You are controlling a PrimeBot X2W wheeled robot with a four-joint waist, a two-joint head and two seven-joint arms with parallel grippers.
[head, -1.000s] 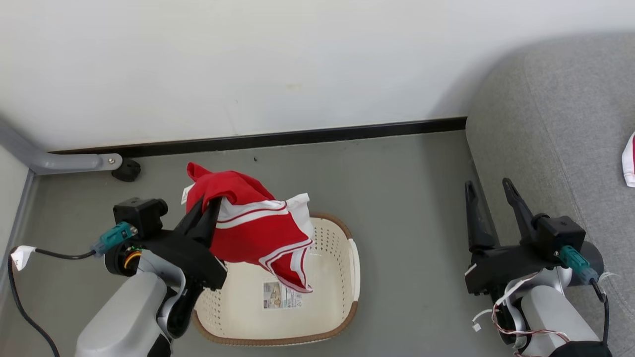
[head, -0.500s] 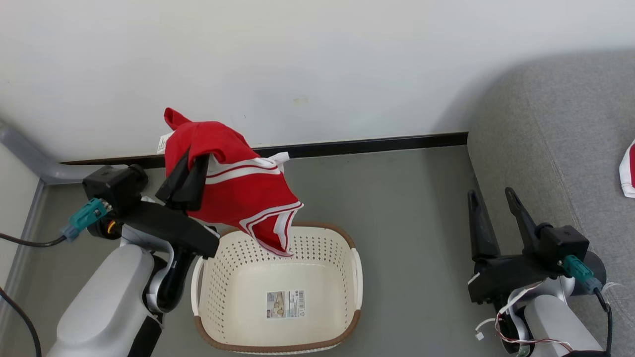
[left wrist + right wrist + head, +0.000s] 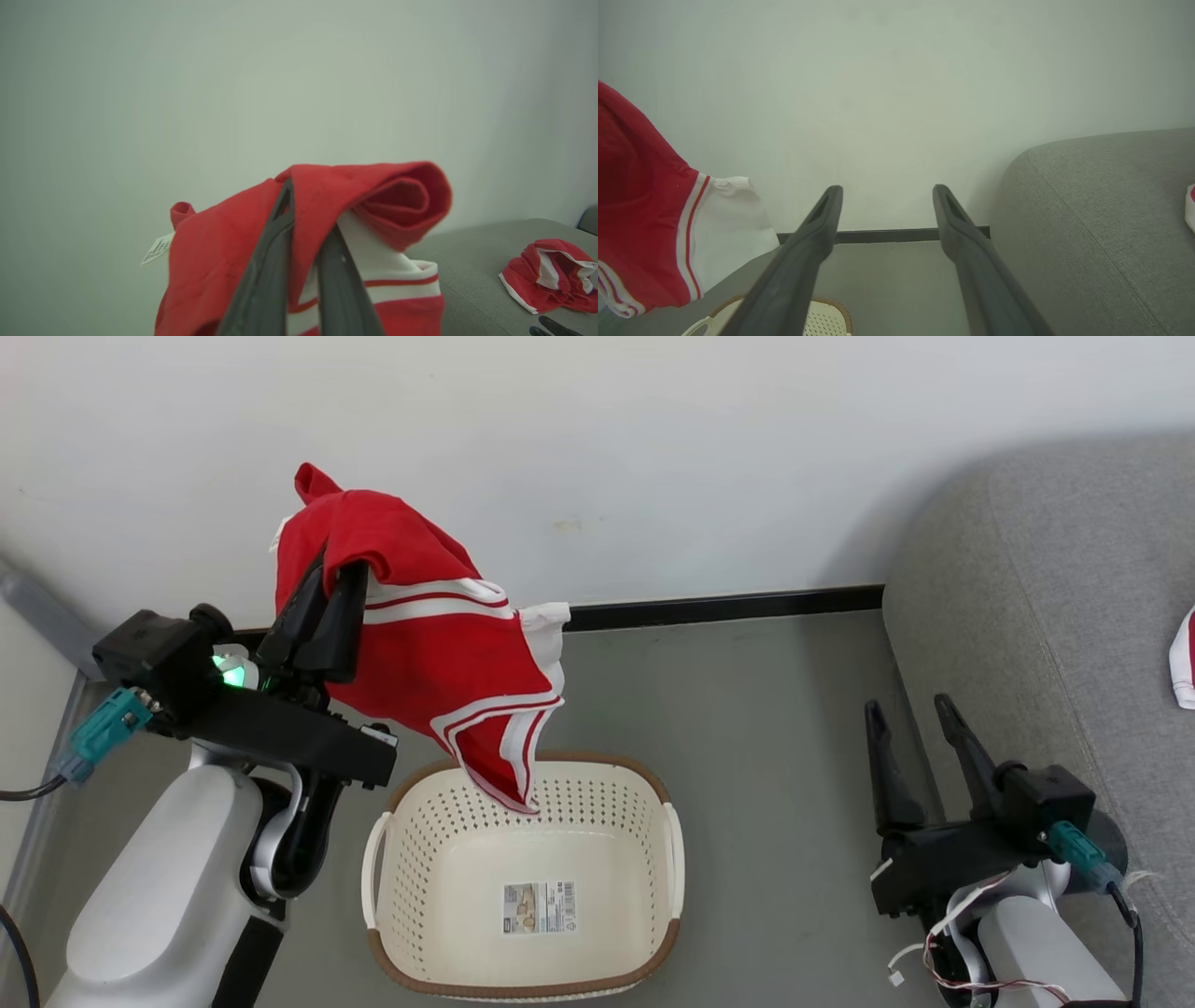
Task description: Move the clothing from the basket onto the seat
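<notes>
L gripper (image 3: 329, 581) clenched on red jersey (image 3: 439, 663). Fabric is draped over its fingers, and the white-trimmed hem hangs down to its right, over far rim of basket (image 3: 422, 859). Basket sits on floor (image 3: 775, 756) below that gripper, w/ paper label (image 3: 540, 907) inside. R gripper (image 3: 910, 714) jaws spread, nothing btwn them. Grey seat (image 3: 1046, 569) is just to its right, w/ 2nd red-white garment (image 3: 546, 275) lying on it.

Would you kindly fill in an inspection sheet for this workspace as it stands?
Surface: grey floor, basket standing on it.
Job's things: red garment lifted above the basket, which has only a label inside; second garment lying on the seat.
Clutter: nothing seen.
Claws: left claw shut on the red garment; right claw open, holding nothing.
Cables: teal-plugged cable at left wrist; loose wires at right wrist.
Surroundings: white wall, black baseboard.
</notes>
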